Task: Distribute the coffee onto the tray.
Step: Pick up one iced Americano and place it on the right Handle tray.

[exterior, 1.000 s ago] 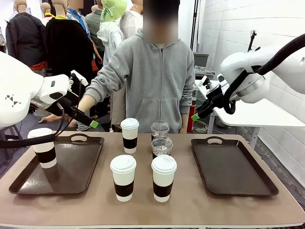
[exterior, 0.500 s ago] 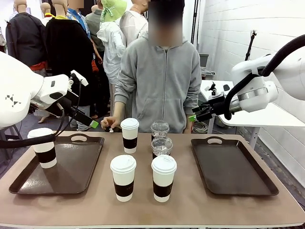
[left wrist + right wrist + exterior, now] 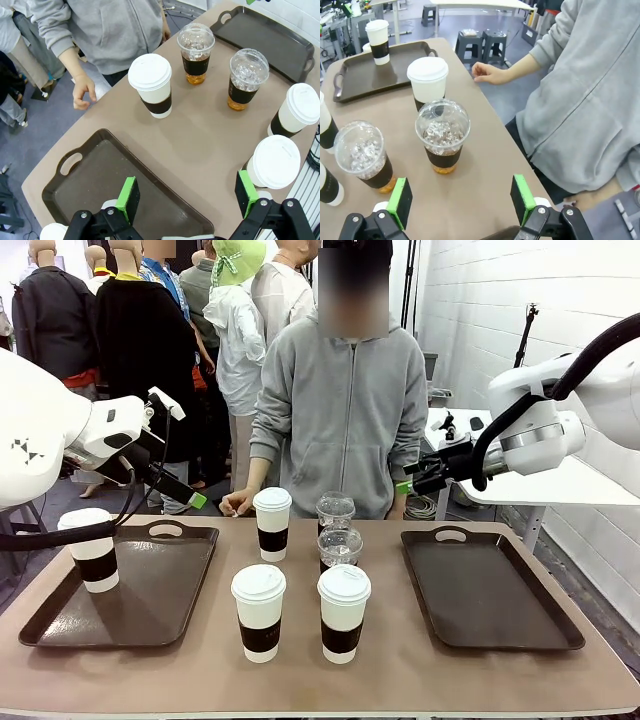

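Observation:
Three white lidded coffee cups with brown sleeves stand mid-table: one at the back [image 3: 272,523] and two in front [image 3: 259,612] [image 3: 343,612]. Two clear dome-lidded cups [image 3: 335,510] [image 3: 340,545] stand between them. Another white cup [image 3: 92,548] sits on the left tray [image 3: 160,595]. The right tray [image 3: 490,585] is bare. My left gripper [image 3: 183,452] hangs open above the left tray's far edge; its wrist view shows wide-apart pads [image 3: 129,197] over the tray [image 3: 100,170]. My right gripper [image 3: 410,478] is open in the air, to the right of the clear cups [image 3: 442,135] [image 3: 364,155].
A person in a grey hoodie stands at the far side, one hand [image 3: 235,502] hanging near the table edge beside the back white cup [image 3: 427,80]. A white side table [image 3: 540,480] stands behind my right arm.
The person's hand drew back from above the left tray's far side to the table edge near the back white cup. My right gripper swung a little, still tilted down. Cups unmoved.

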